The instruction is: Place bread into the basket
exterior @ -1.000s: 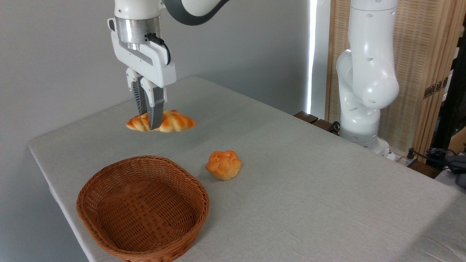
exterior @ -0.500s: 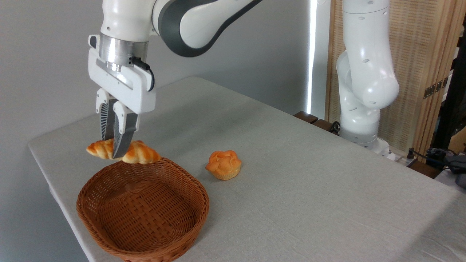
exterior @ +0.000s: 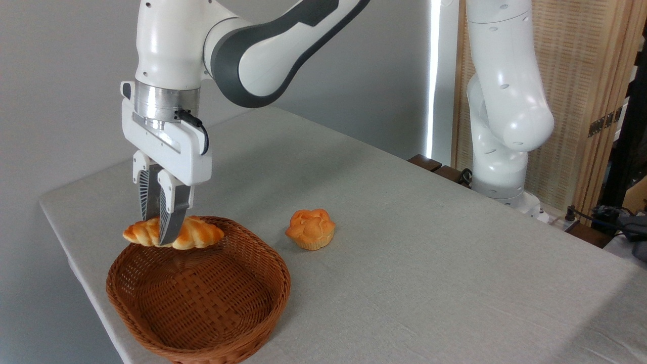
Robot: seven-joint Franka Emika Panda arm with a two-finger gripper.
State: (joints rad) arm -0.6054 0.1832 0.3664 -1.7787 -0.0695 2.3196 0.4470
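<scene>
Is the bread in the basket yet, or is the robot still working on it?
Not yet. The pick-up looks done: the hand is starting to open on the bread, with it still in the air over the back part of the basket. Left to do: finish letting go. The little bun sits on the table.

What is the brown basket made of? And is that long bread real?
The basket looks like woven wicker, reddish-brown and slightly shiny; you can see crisscrossed strands and a braided rim. The bread has a smooth, glossy orange crust, so it may be a plastic or foam toy, though I cannot tell.
</scene>
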